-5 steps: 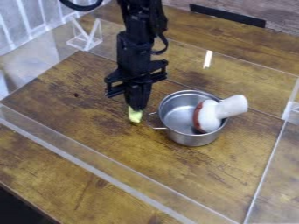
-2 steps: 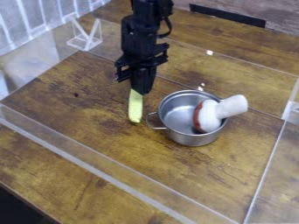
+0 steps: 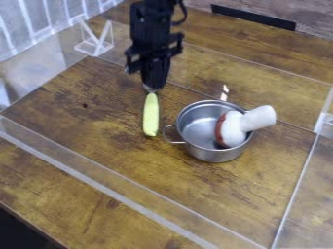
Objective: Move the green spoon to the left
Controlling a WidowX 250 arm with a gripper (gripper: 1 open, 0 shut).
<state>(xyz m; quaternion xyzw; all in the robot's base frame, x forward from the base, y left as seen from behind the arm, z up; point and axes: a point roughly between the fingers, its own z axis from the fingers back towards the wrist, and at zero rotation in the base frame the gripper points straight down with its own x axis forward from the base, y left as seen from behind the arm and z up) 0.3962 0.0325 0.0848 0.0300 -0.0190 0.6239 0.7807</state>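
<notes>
The black robotic hand [image 3: 152, 81] is positioned over the upper middle of the wooden surface [image 3: 78, 146], its fingers pointing down and brought together in the closed position. No object is seen lifted in it; whether its tips touch the spoon bowl cannot be determined. The green spoon [image 3: 151, 115] lies on the surface, immediately to the image-left of the silver pot [image 3: 198, 133], with its yellow-green handle extending toward the bottom of the view and its metal bowl close to the fingertips. The pot's wire handle [image 3: 174, 142] projects toward the spoon, near the end of the spoon's handle. A white mushroom-like object [image 3: 247, 124] with a red band leans across the pot's rim. A thin pale reflection [image 3: 224, 92] lies beyond the pot.
</notes>
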